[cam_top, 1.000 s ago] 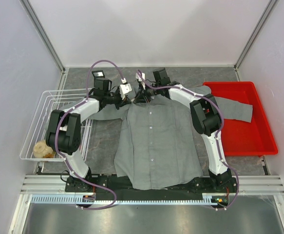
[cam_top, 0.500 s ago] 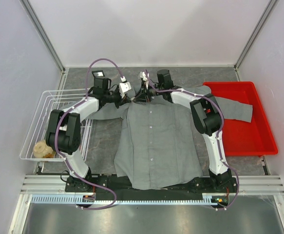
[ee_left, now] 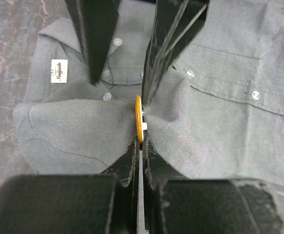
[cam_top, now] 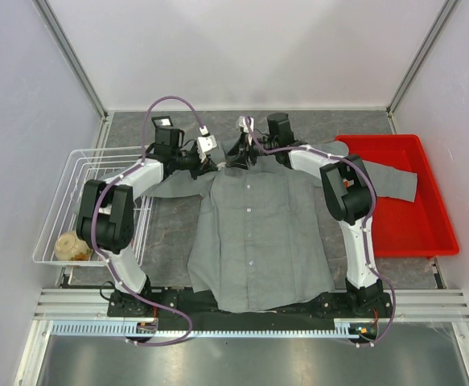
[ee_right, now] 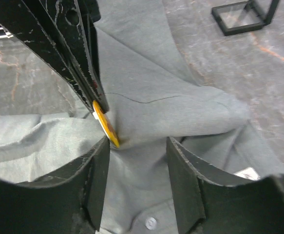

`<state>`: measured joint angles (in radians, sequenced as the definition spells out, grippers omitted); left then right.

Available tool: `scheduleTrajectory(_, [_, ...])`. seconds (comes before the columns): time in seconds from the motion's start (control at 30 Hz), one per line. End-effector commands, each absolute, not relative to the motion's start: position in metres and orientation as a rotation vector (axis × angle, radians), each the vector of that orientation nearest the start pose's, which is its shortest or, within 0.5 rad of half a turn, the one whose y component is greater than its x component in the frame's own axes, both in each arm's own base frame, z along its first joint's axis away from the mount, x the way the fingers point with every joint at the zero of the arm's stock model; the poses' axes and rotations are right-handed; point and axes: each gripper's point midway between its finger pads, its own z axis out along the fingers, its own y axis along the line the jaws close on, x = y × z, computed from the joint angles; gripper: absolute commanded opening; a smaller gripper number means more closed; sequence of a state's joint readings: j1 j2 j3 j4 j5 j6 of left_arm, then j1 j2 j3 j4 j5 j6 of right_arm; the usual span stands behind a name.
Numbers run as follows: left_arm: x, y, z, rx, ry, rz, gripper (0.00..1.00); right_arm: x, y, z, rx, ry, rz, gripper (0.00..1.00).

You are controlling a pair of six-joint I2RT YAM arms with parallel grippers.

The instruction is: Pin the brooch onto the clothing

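Note:
The clothing point(cam_top: 254, 233), a grey button-front shirt, lies flat on the table with its collar at the far end. Both grippers meet at that collar. My left gripper point(ee_left: 141, 141) is shut on the brooch point(ee_left: 139, 119), a small orange-gold disc seen edge-on and pressed against a raised fold of collar fabric. From the right wrist, the brooch point(ee_right: 105, 124) sits just off my right gripper's left fingertip. My right gripper point(ee_right: 137, 146) stands open, its fingers straddling the bunched fabric and holding nothing. The top view shows the brooch as a small pale spot between the grippers.
A white wire basket point(cam_top: 65, 201) holding a tan round thing point(cam_top: 71, 245) stands at the left. A red tray point(cam_top: 403, 225) sits at the right, with one shirt sleeve point(cam_top: 387, 177) draped over it. A small black frame point(ee_right: 241, 14) stands beyond the collar.
My right gripper has opened and its wrist has shifted slightly to the right. The left gripper still holds the brooch at the collar.

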<state>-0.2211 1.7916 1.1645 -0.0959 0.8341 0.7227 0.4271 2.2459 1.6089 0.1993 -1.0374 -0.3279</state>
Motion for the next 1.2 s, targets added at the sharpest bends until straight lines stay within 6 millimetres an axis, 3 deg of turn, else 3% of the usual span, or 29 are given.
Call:
scheduleTrajectory(0.0, [0.408, -0.213, 0.111, 1.285, 1.681, -0.729, 0.02, 0.464, 0.347, 0.163, -1.312, 1.296, 0.936, 0.61])
scheduleTrajectory(0.1, [0.414, -0.209, 0.109, 1.269, 1.721, -0.687, 0.02, 0.469, 0.342, 0.166, -1.293, 1.332, 0.920, 0.69])
scheduleTrajectory(0.2, [0.417, -0.205, 0.107, 1.262, 1.771, -0.658, 0.02, 0.487, 0.331, 0.166, -1.217, 1.450, 0.873, 0.74])
scheduleTrajectory(0.27, [0.420, -0.200, 0.103, 1.250, 1.824, -0.614, 0.02, 0.500, 0.318, 0.157, -1.176, 1.576, 0.826, 0.83])
scheduleTrajectory(0.43, [0.436, -0.190, 0.098, 1.174, 2.009, -0.437, 0.02, 0.513, 0.278, 0.131, -1.109, 1.832, 0.714, 0.86])
scheduleTrajectory(0.47, [0.435, -0.200, 0.102, 1.192, 2.010, -0.422, 0.02, 0.517, 0.269, 0.128, -1.098, 1.863, 0.665, 0.86])
scheduleTrajectory(0.53, [0.431, -0.201, 0.093, 1.202, 2.083, -0.350, 0.02, 0.516, 0.255, 0.119, -1.074, 1.942, 0.630, 0.86])
scheduleTrajectory(0.57, [0.427, -0.216, 0.096, 1.221, 2.086, -0.337, 0.04, 0.519, 0.246, 0.116, -1.054, 1.975, 0.590, 0.86])
scheduleTrajectory(0.63, [0.418, -0.221, 0.088, 1.254, 2.149, -0.279, 0.09, 0.516, 0.232, 0.108, -1.028, 2.047, 0.576, 0.86])
scheduleTrajectory(0.7, [0.411, -0.239, 0.088, 1.266, 2.167, -0.262, 0.14, 0.517, 0.222, 0.100, -1.002, 2.103, 0.547, 0.86])
scheduleTrajectory(0.83, [0.398, -0.259, 0.104, 1.200, 2.211, -0.413, 0.28, 0.515, 0.200, 0.091, -0.952, 2.195, 0.531, 0.86])
scheduleTrajectory(0.93, [0.396, -0.256, 0.118, 1.132, 2.233, -0.476, 0.32, 0.513, 0.193, 0.089, -0.944, 2.216, 0.519, 0.86])
scheduleTrajectory(1.03, [0.406, -0.244, 0.132, 1.009, 2.236, -0.556, 0.34, 0.513, 0.193, 0.088, -0.944, 2.219, 0.517, 0.85])
scheduleTrajectory(1.17, [0.437, -0.215, 0.138, 0.787, 2.287, -0.570, 0.34, 0.517, 0.195, 0.079, -0.910, 2.249, 0.528, 0.78])
